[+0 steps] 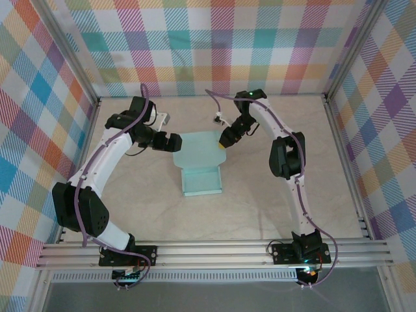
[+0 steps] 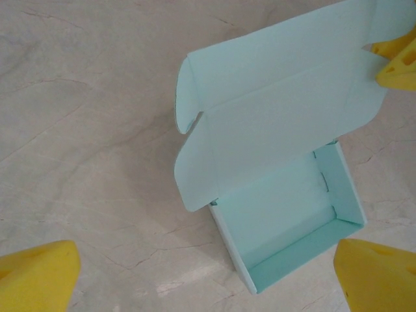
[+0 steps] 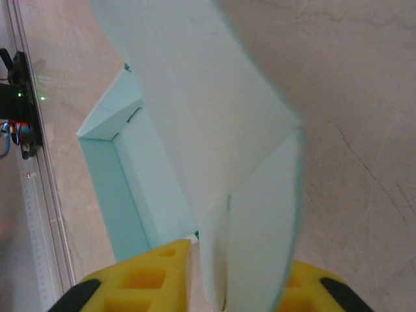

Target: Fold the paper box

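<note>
Right gripper (image 3: 227, 289) pinches the open lid of the box (image 1: 200, 166) at mid-table (image 1: 143, 208).
Its wrist view shows yellow fingers (image 3: 146, 276) clamped either side of the lid's corner flap. The left wrist view shows the left gripper (image 2: 208, 279) spread wide and empty above the box. The pale mint tray stands formed, its lid hinged back.

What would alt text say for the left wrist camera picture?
A pale mint paper box lies on a beige table, tray open, lid flap spread out. The open left gripper frames it; the right gripper pinches the lid's corner.
</note>
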`<action>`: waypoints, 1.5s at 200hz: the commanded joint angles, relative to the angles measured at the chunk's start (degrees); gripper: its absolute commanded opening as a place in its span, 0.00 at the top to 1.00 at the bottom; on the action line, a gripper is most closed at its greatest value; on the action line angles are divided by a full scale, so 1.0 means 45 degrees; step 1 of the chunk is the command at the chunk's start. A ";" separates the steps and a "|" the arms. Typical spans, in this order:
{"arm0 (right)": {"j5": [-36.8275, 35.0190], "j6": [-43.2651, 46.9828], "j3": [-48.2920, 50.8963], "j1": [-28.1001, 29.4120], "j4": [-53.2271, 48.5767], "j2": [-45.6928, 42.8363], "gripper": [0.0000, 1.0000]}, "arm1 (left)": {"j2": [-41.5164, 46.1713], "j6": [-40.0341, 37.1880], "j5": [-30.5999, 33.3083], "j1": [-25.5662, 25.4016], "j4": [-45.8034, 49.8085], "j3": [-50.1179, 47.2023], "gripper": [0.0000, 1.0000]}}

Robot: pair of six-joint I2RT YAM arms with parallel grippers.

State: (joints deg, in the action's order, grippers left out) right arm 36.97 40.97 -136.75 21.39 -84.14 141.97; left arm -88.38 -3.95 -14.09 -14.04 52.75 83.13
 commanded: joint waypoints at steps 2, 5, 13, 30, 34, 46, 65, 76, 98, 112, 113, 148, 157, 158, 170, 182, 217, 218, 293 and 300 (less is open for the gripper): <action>0.0184 0.0267 -0.0446 -0.0046 -0.0198 0.0015 0.91 | 0.0286 -0.0134 -0.0179 0.0113 -0.0018 -0.0237 0.00; 0.0163 0.0270 -0.0434 -0.0046 -0.0193 -0.0013 0.94 | 0.0284 -0.0138 -0.0174 0.0113 -0.0037 -0.0249 0.00; 0.0134 0.0326 -0.0432 -0.0046 -0.0189 -0.0079 0.97 | 0.0280 -0.0173 -0.0130 0.0113 -0.0101 -0.0266 0.00; 0.0184 0.0719 -0.0079 -0.0029 -0.0039 -0.0347 1.00 | 0.0337 -0.0341 -0.0140 0.0113 -0.0403 -0.0384 0.00; 0.0130 0.0782 0.0074 -0.0004 0.0141 -0.0450 1.00 | 0.0356 -0.0409 -0.0162 0.0113 -0.0537 -0.0415 0.00; -0.0100 0.0776 0.0728 0.0030 0.0779 -0.0865 1.00 | 0.0438 -0.0656 -0.0236 0.0113 -0.0908 -0.0576 0.00; -0.0463 0.0772 0.1960 0.0153 0.1933 -0.1771 1.00 | 0.0542 -0.1555 -0.0951 0.0118 -0.1301 -0.0676 0.00; -0.0615 0.0758 0.2790 0.0220 0.2707 -0.2315 1.00 | 0.0656 -0.2454 -0.1772 0.0113 -0.1429 -0.0711 0.00; -0.1164 0.0794 0.4660 0.0400 0.4426 -0.3499 1.00 | 0.0911 -0.3990 -0.2321 0.0049 -0.1972 -0.0940 0.05; -0.1714 0.0752 0.5829 0.0498 0.5744 -0.4242 1.00 | 0.0793 -0.4593 -0.2319 0.0053 -0.1798 -0.0692 0.07; -0.1752 0.0745 0.5912 0.0500 0.5824 -0.4273 1.00 | 0.0773 -0.4631 -0.2319 0.0044 -0.1770 -0.0657 0.07; -0.2465 0.0463 0.8081 0.0747 0.8466 -0.5563 1.00 | 0.0058 -0.5553 -0.2524 0.0036 -0.0826 0.0041 0.18; -0.2568 0.0257 0.8584 0.0809 0.9161 -0.5859 1.00 | -0.0006 -0.5715 -0.2493 -0.0002 -0.0785 0.0029 0.22; -0.2579 0.0225 0.8637 0.0811 0.9251 -0.5892 1.00 | -0.0017 -0.5730 -0.2474 -0.0003 -0.0785 0.0036 0.22; -0.2738 -0.0079 0.9072 0.0862 0.9912 -0.6195 1.00 | -0.0096 -0.5783 -0.2193 -0.0108 -0.0757 0.0003 0.27; -0.2904 -0.0244 0.9405 0.0892 1.0317 -0.6471 1.00 | -0.0218 -0.5794 -0.1909 -0.0194 -0.0609 0.0100 0.29; -0.3099 -0.0393 0.9895 0.0970 1.0790 -0.6973 1.00 | -0.0873 -0.5730 -0.0982 -0.0579 -0.0285 0.0385 0.34; -0.3099 -0.0403 0.9907 0.0970 1.0789 -0.6986 1.00 | -0.0890 -0.5728 -0.0957 -0.0585 -0.0281 0.0409 0.34; -0.3460 -0.0929 1.0252 0.0970 1.1008 -0.7623 1.00 | -0.1242 -0.5098 -0.0704 -0.1271 -0.0467 0.0699 0.38; -0.3488 -0.0960 1.0249 0.0970 1.0984 -0.7628 1.00 | -0.1220 -0.5025 -0.0758 -0.1292 -0.0576 0.0666 0.39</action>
State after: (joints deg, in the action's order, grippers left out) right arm 21.47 37.91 -91.37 25.50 -35.48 109.56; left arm -94.35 -27.90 -16.86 -19.14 50.26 84.86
